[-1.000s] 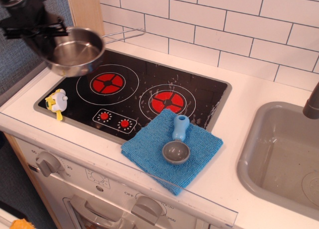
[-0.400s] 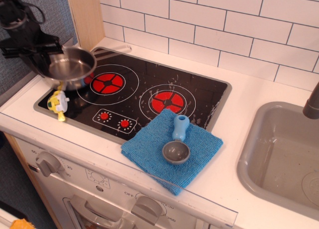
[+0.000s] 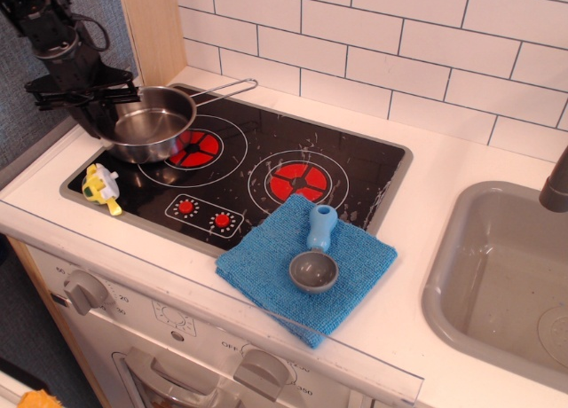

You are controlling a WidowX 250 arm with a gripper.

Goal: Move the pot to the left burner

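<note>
Gripper was clamped on the pot's left rim. Pot sat w/ its right edge over the left burner, covering approx. its left part; wire handle pointed toward backsplash.

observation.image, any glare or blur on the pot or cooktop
In observation.image the pot is sharp, with bright highlights on its steel rim and inner wall; the glossy black cooktop shows pale streaky marks around the right burner; no motion blur on the gripper.

Pot hides left burner partly.
</note>
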